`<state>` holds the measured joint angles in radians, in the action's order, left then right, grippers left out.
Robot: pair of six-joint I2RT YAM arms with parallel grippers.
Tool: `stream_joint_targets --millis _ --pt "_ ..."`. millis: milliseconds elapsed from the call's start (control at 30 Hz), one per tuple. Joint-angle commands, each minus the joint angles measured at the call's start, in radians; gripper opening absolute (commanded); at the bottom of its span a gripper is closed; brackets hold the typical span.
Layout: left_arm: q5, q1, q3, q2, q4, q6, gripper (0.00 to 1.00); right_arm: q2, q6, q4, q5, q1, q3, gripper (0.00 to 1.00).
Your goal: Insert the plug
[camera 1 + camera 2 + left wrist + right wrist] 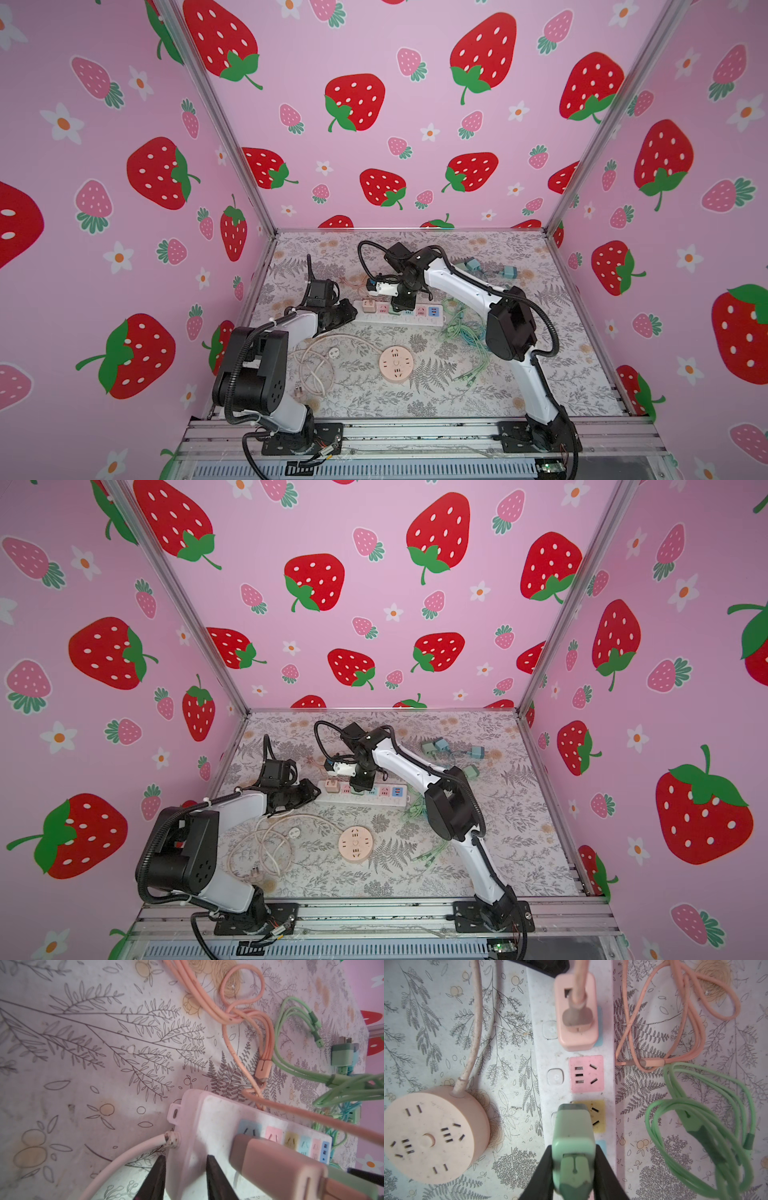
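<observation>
A white power strip with coloured sockets lies across the mat. My right gripper is shut on a green plug. The plug stands over the strip's yellow socket, hiding part of it, and its prongs are hidden. A pink plug sits in the end socket, and the pink socket between them is free. My left gripper straddles the strip's cable end, one finger on each side of its edge.
A round pink socket hub lies in front of the strip, with a coiled white cable to its left. Green cables and an orange cable lie beside the strip. Blue and green adapters lie at the back right.
</observation>
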<state>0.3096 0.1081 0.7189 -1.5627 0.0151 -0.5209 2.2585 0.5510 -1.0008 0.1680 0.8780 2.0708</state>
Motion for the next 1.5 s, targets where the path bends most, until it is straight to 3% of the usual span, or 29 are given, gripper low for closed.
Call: stream_joint_targets --millis 0,1000,1467 --pt "-0.004 -0.007 -0.011 -0.017 0.021 0.005 0.35 -0.009 0.024 -0.004 -0.044 0.003 0.001 0.02" --pt "0.002 -0.013 -0.007 -0.01 0.027 0.011 0.35 -0.072 0.02 -0.01 -0.084 -0.008 -0.049 0.02" --pt "0.005 -0.015 -0.011 -0.017 0.019 0.01 0.35 -0.063 0.026 0.016 -0.022 -0.007 -0.063 0.02"
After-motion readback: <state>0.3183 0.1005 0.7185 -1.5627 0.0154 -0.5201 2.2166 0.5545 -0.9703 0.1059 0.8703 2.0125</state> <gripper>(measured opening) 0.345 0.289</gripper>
